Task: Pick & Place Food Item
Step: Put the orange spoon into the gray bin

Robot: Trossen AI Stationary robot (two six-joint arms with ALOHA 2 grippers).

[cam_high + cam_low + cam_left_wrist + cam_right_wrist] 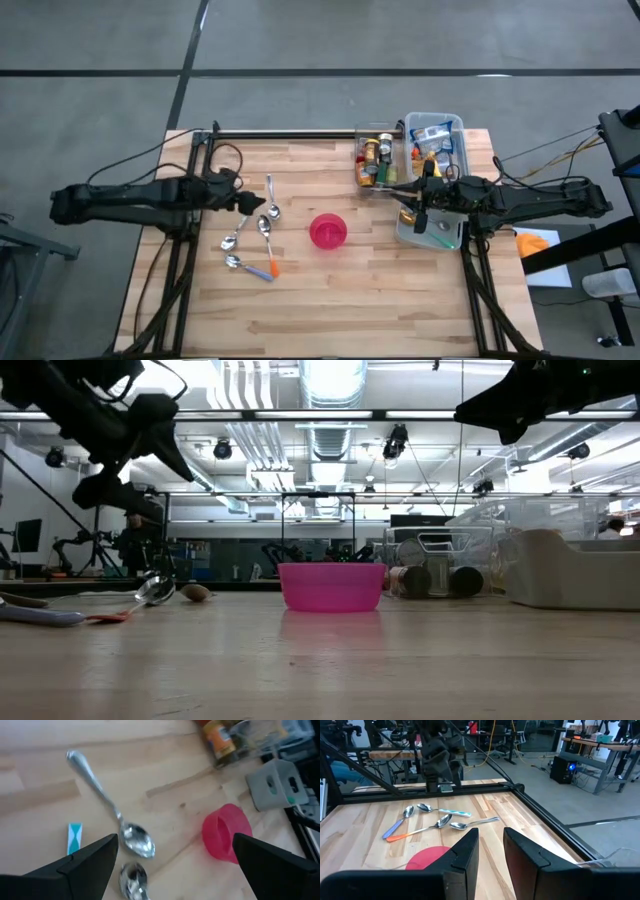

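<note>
The right gripper hangs above the clear bin at the right edge of the table, over the near part of this bin. Its fingers stand close together with only a narrow gap, and in the right wrist view nothing shows between them, so it seems to hold nothing. The food items lie in the far part of the bin, and some cans and jars stand in a smaller container just beside it on the left. The pink bowl sits in the middle of the table, well apart from the bin. The left gripper moves with its jaws wide open above the spoons on the left side, holding nothing. The task seems to be at the picking step: no food is taken yet. The next move probably calls for the left gripper to go down on one of the spoons, close on it, and then carry it toward the bowl, which is likely the target.
</note>
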